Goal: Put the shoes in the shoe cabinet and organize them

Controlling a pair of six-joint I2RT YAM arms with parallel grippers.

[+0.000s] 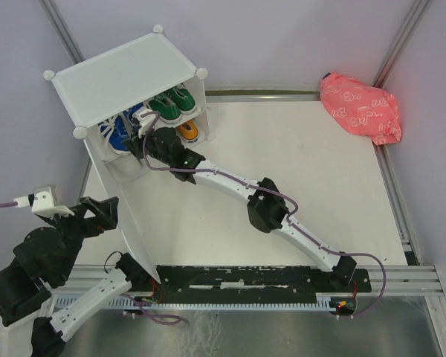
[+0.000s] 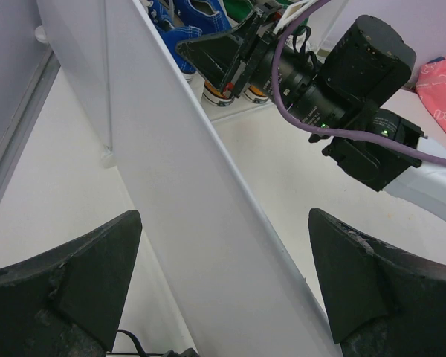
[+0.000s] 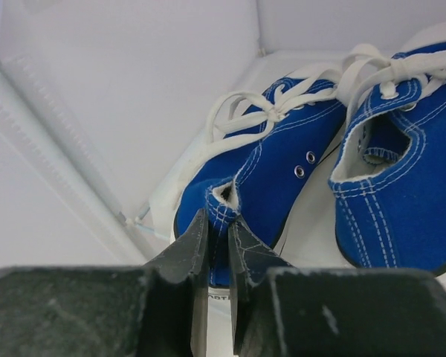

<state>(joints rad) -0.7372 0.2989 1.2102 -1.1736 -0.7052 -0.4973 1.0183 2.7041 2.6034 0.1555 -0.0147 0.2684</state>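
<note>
Currently: right gripper (image 3: pixel 218 223) pinched on the heel of one blue sneaker (image 3: pixel 275 178), inside the shoe cabinet (image 1: pixel 119 71) beside its mate (image 3: pixel 409 186). Left gripper (image 2: pixel 223 216) open, beside the white panel (image 2: pixel 186 186). Next, likely: straighten the pair, release.

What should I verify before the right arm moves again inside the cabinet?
1. Right gripper grip: ok, shut on the heel collar of the blue shoe.
2. Second blue shoe alongside it: ok; whether the two touch, cannot tell.
3. Green shoes inside the cabinet: ok.
4. Orange shoe inside: ok; its partner, cannot tell.
5. White shoes stowed: cannot tell, none clearly visible.
6. Left gripper clear of the work: ok, open and empty outside the cabinet panel.
</note>
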